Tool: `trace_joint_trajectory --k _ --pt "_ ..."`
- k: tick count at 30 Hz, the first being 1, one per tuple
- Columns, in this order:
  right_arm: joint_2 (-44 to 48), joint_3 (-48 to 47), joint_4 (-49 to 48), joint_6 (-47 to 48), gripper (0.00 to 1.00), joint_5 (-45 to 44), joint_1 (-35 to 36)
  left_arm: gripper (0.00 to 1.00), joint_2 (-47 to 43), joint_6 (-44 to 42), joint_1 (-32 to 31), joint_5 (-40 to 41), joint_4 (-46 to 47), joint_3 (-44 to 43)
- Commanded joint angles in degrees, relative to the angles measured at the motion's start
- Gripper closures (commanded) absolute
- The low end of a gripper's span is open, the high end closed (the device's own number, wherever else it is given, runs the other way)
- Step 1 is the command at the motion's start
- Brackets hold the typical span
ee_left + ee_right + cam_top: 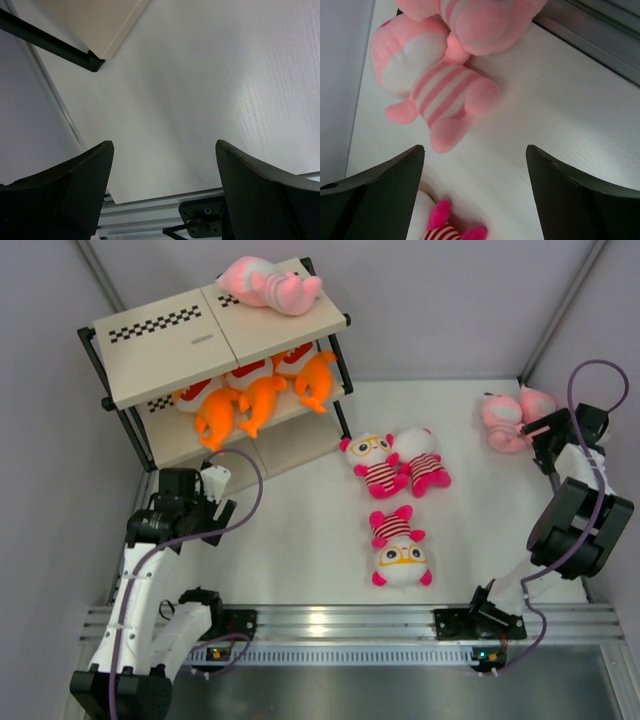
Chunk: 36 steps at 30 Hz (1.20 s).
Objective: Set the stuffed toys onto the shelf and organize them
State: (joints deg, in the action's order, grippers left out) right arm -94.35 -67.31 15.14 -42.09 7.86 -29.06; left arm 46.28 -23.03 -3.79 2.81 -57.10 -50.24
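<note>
Shelf [200, 350] stands far left on bench [300, 540]. One pink toy [270, 285] lies on its top board; three orange toys [262, 400] lie in a row on the middle board. Right of shelf, on bench: pair of white-headed toys [382, 476] touching, w/ third white-headed toy [400, 550] nearer the arms. Two more pink toys [503, 420] lie well right of shelf; right gripper [475, 148] just beside them, jaws wide, nothing btwn. Left gripper [164, 145] near shelf's front corner, jaws wide, empty.
</note>
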Motion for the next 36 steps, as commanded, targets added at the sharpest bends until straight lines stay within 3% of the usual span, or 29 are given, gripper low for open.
trace_joint_trajectory --k 1,12,15,18,20,21,22,27,33,36 --pt "-4.59 -5.28 -6.69 0.34 0.18 1.19 -0.47 0.11 1.87 -1.41 -0.08 1.15 0.41 -3.19" --pt "-17.09 -6.96 -11.35 -0.37 0.30 3.31 1.11 0.11 6.98 -2.46 -0.08 0.98 0.41 -4.87" --pt "-17.98 -7.13 -13.02 -0.01 0.43 3.83 1.46 0.12 7.16 -3.08 -0.16 0.27 0.32 -4.87" --pt "-17.45 -7.22 -14.16 1.12 0.64 4.01 1.99 0.12 7.16 -3.95 -0.16 -0.78 0.32 -5.39" --pt "-16.66 -7.22 -14.61 2.79 0.81 4.18 2.34 0.12 7.24 -4.22 -0.25 -1.93 0.24 -6.27" --pt "-15.53 -7.22 -14.52 3.41 0.97 3.66 2.95 0.12 7.24 -4.13 -0.25 -2.54 0.15 -7.06" --pt "-14.56 -6.96 -14.35 3.94 1.00 3.40 3.30 0.13 7.42 -3.61 -0.25 -3.85 -0.37 -7.68" --pt "-3.95 -3.80 -13.82 4.55 1.00 2.16 5.68 0.16 6.89 -1.50 -0.60 -18.17 -2.05 -10.49" --pt "11.95 -4.41 -6.71 6.31 1.00 -2.13 10.95 0.23 9.43 -0.44 -5.34 -19.33 -2.05 -13.56" --pt "18.38 -7.64 -2.40 6.31 1.00 -3.28 13.06 0.24 11.72 -0.44 -11.92 -18.64 -2.31 -17.76"
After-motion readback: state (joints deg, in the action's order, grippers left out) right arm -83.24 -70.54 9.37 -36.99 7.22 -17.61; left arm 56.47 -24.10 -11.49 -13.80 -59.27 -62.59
